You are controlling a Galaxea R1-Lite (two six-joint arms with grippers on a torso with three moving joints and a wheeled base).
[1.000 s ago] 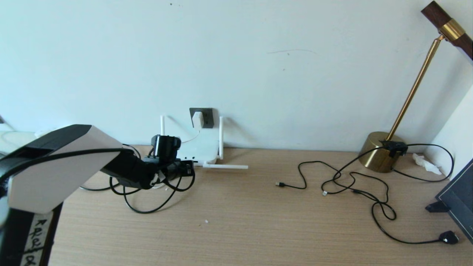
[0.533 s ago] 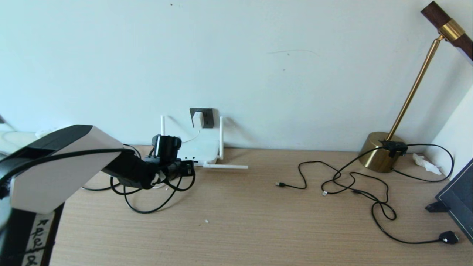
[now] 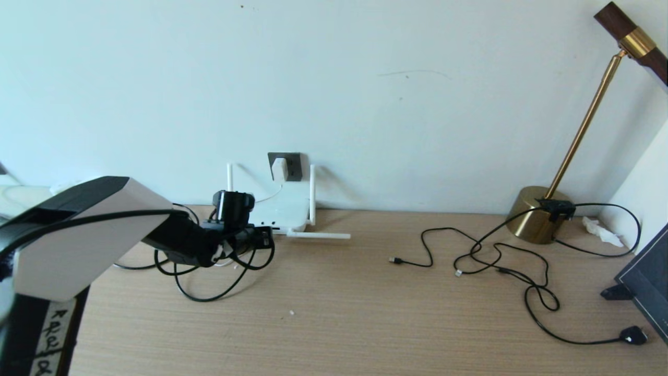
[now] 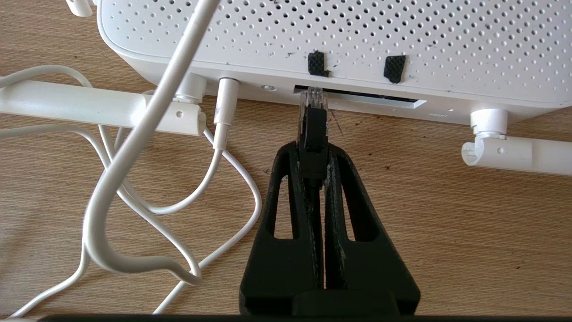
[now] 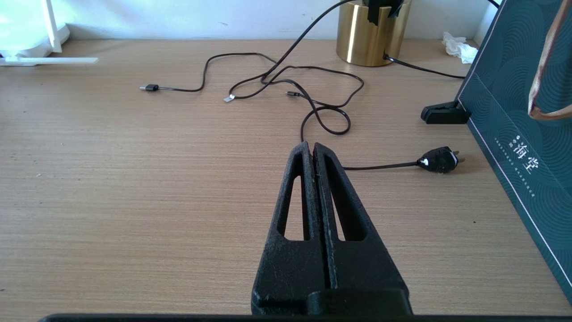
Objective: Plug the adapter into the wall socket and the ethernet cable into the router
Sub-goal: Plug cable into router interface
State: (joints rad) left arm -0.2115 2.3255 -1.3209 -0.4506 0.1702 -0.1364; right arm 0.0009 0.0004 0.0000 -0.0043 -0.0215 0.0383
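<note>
The white adapter (image 3: 278,168) sits plugged in the dark grey wall socket (image 3: 288,166) on the wall, above the white router (image 3: 282,213). My left gripper (image 3: 265,239) (image 4: 313,150) is shut on the ethernet cable (image 4: 313,129), holding its black plug level in front of the router (image 4: 313,40). The plug's clear tip touches the left end of the dark port slot on the router's edge. The cable's black loops (image 3: 209,292) trail over the desk below the arm. My right gripper (image 5: 311,147) is shut and empty above the desk, out of the head view.
Thin black cables (image 3: 501,261) with small plugs sprawl on the right. A brass lamp (image 3: 537,214), a dark green bag (image 5: 523,134) and a black mains plug (image 5: 440,159) lie there too. White cords (image 4: 134,179) and two folded antennas (image 4: 89,107) flank my left gripper.
</note>
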